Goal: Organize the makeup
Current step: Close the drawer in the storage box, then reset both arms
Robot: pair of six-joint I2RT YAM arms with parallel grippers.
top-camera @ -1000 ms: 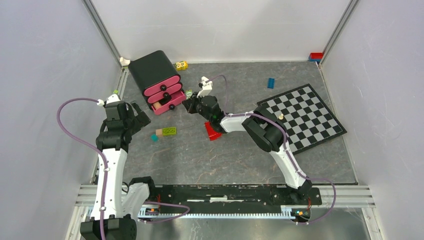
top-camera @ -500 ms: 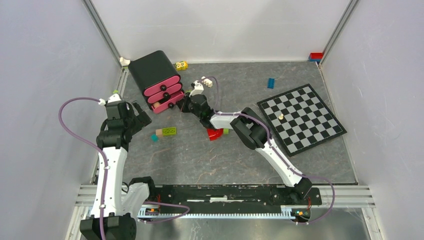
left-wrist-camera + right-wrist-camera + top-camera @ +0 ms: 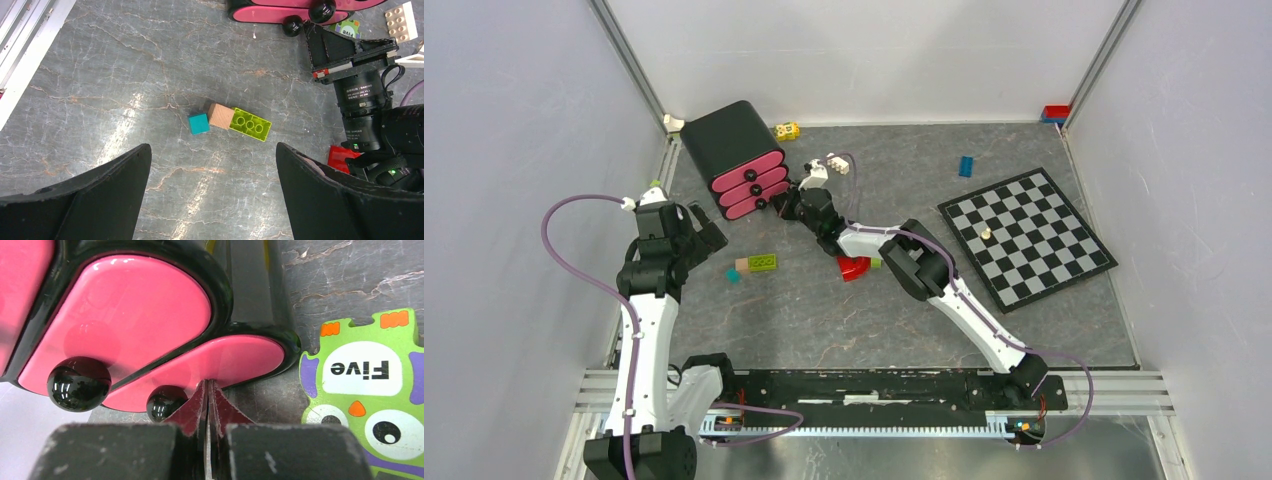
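Note:
No makeup shows; it is hidden or out of view. The black organizer (image 3: 729,140) stands at the back left with its three pink drawers (image 3: 749,190) all pushed in. My right gripper (image 3: 786,205) is shut and empty, its tips (image 3: 207,390) touching the front of the bottom drawer (image 3: 245,357) beside that drawer's black knob (image 3: 162,402). My left gripper (image 3: 699,235) is open and empty, hovering above the table (image 3: 212,150) left of the organizer's front.
A green brick (image 3: 762,262), a tan block (image 3: 742,265) and a teal cube (image 3: 733,275) lie between the arms. A red D-shaped piece (image 3: 854,267) lies under the right arm. A green owl puzzle piece (image 3: 365,385) lies beside the organizer. A chessboard (image 3: 1024,235) lies at right.
The bottom drawer was open with something peach inside; it is now pushed in. My right gripper has moved left toward the organizer with it. The left arm barely moved.

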